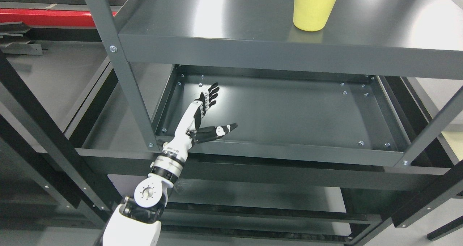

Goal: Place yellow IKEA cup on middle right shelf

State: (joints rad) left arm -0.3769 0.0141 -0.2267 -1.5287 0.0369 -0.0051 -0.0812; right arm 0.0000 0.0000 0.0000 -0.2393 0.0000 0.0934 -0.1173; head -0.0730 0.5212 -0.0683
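We are facing a dark grey metal shelf unit, and we take its front left post as our landmark. To the right of that post and above the level where it meets the lower tray, a flat shelf carries the yellow cup, standing upright far to the right of the post, its top cut off by the picture edge. Below that shelf, the recessed tray lies bare apart from its bolts. Our left hand reaches in just right of the post's foot, over the tray's front left corner, fingers spread straight and thumb splayed out, holding nothing and well apart from the cup. The right arm is not in view. The risk we judge from here: raising the open hand toward the cup could strike the shelf's front edge, or a sideways brush could tip the tall cup.
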